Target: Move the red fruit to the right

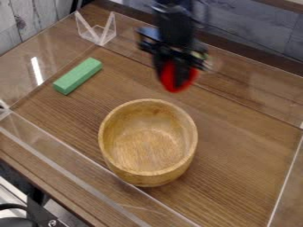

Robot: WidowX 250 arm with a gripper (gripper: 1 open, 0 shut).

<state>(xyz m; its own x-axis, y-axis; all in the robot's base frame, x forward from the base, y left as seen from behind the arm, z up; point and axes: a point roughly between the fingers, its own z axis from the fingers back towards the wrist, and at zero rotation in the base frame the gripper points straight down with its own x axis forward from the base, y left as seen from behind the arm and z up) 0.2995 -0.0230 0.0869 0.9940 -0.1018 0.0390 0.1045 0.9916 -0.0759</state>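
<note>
End effector [178, 78], pointing straight down, grips the red fruit [176, 80] above the desk [243, 146], at 12 o'clock from the empty wooden bowl [148, 141].

The arm [175, 22] is black and blocky, ending in a black gripper [176, 78] with dark fingers.

Even soft daylight, glare on clear walls [48, 66], motion-blurred arm [175, 27] (low resolution)
</note>
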